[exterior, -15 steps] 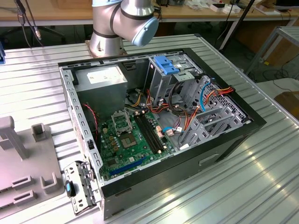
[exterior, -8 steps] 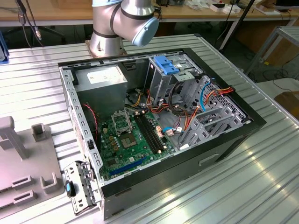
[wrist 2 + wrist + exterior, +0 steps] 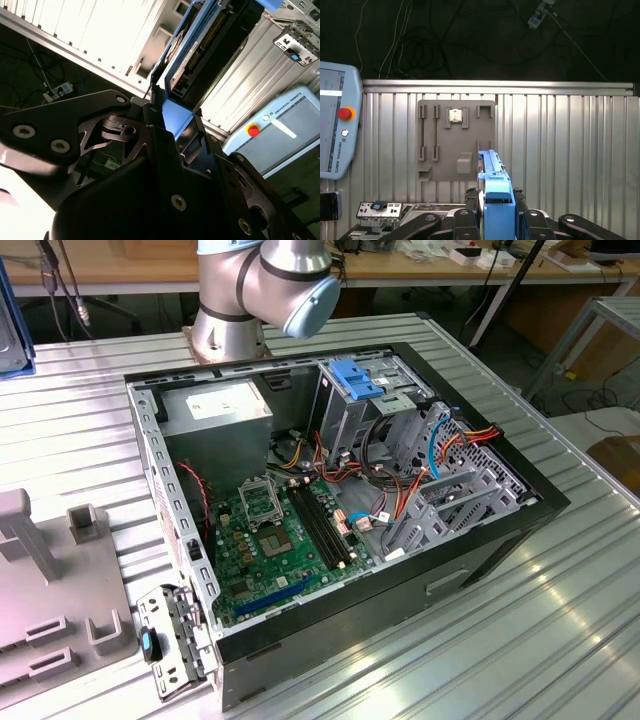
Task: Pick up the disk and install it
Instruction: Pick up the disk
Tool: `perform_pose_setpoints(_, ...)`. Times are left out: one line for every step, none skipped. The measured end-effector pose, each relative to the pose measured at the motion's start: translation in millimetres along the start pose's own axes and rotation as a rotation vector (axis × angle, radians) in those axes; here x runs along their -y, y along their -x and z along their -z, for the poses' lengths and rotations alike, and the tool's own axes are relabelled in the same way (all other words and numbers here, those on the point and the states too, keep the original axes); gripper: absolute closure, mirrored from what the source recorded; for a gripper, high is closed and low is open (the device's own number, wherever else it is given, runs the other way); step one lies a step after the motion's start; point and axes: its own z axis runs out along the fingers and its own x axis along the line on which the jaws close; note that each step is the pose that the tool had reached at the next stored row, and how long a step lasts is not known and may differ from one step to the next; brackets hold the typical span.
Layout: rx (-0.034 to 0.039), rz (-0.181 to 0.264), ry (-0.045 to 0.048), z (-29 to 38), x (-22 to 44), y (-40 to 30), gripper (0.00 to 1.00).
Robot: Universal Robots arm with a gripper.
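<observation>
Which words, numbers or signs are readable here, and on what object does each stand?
White label on the grey power supply box: too small to read.
Label on the blue-railed grey metal disk held in the pincer: blurred.
Grey control tablet with red button: a maker's name; screen text unreadable.

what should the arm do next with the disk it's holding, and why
Probably carry it across toward the drive cage in the open computer case. The gripper is shut on the disk, which hangs above the grey holder plate on the table, not at the case.
</observation>
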Motion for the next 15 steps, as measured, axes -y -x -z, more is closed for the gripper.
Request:
perform_pose_setpoints(0.0000,0.000,0.0000,0.0,0.9,0.0,0.63)
perform_pose_setpoints(0.0000,0.000,0.0000,0.0,2.9,0.0,0.63)
perform_pose_setpoints(0.0000,0.000,0.0000,0.0,6.8,0.0,0.63)
perform_pose_setpoints(0.0000,0.000,0.0000,0.0,7.9,-0.1,0.63)
perform_pose_setpoints(0.0000,0.000,0.0000,0.0,9.1,-0.1,0.63)
perform_pose_setpoints(0.0000,0.000,0.0000,0.0,10.5,-0.1,0.63)
perform_pose_setpoints(0.0000,0.000,0.0000,0.0,12.0,-0.1,0.63)
perform_pose_setpoints(0.0000,0.000,0.0000,0.0,13.2,-0.1,0.63)
perform_pose_setpoints(0.0000,0.000,0.0001,0.0,14.4,-0.1,0.63)
perform_pose_setpoints(0.0000,0.000,0.0000,-0.1,15.7,-0.1,0.63)
perform_pose_setpoints(0.0000,0.000,0.0000,0.0,16.9,-0.1,0.63)
perform_pose_setpoints(0.0000,0.000,0.0000,0.0,18.2,-0.1,0.63)
perform_pose_setpoints(0.0000,0.000,0.0001,0.0,19.2,-0.1,0.63)
perform_pose_setpoints(0.0000,0.000,0.0000,0.0,21.3,-0.1,0.63)
perform_pose_setpoints(0.0000,0.000,0.0000,-0.1,23.6,-0.2,0.63)
